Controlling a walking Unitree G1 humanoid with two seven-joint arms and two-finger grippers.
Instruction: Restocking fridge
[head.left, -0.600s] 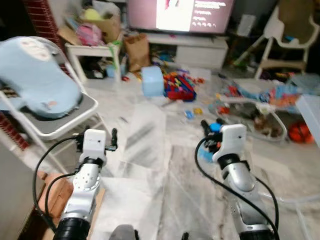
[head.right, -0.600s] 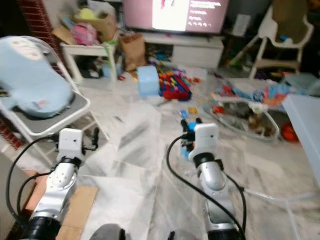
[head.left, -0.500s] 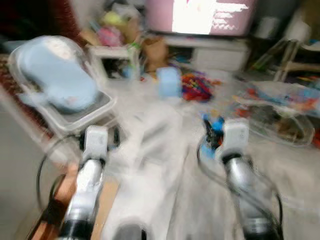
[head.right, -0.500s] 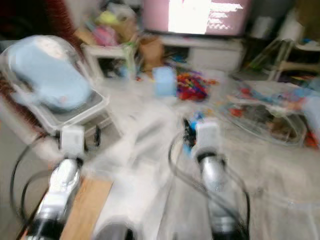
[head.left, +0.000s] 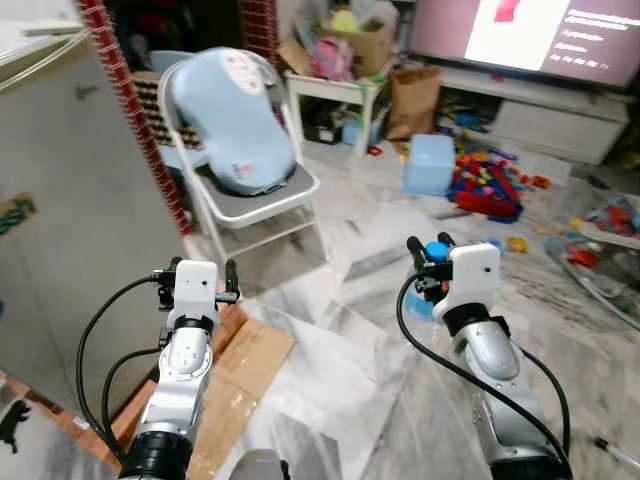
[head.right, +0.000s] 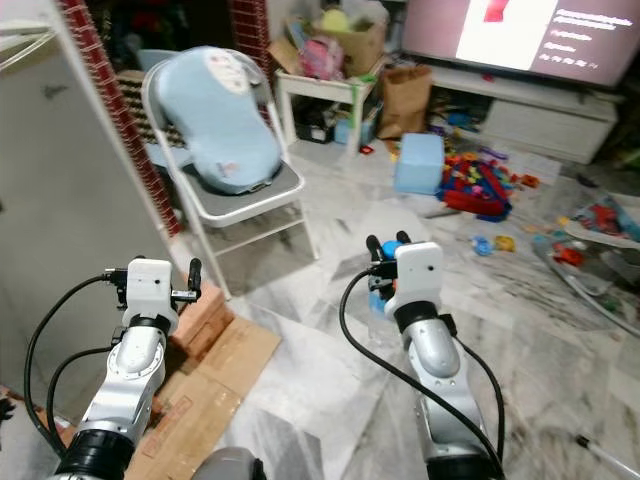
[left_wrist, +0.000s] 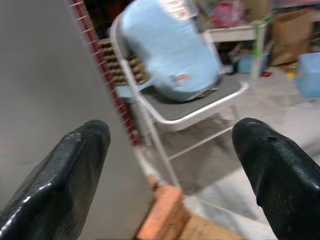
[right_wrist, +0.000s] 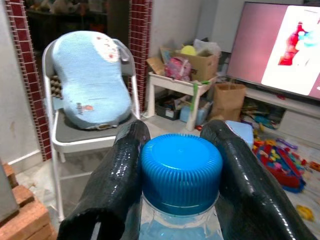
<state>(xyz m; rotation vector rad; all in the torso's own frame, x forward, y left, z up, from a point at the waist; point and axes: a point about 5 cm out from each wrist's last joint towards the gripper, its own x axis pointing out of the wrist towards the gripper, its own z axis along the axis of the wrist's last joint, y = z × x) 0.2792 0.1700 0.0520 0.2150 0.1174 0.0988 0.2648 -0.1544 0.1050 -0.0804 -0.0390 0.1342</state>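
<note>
Clear plastic bottle with blue ribbed cap (right_wrist: 181, 172) sits gripped in the right end effector (head.left: 428, 247); left end effector (head.left: 198, 276) hangs spread, empty. Grey fridge (head.left: 70, 200) stands closed at left, so stocking remains.

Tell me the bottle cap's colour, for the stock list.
Blue; the bottle cap shows best in the right wrist view.

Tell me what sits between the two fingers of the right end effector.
A clear bottle with a blue ribbed cap stands between the fingers of the right end effector, seen closest in the right wrist view.
</note>
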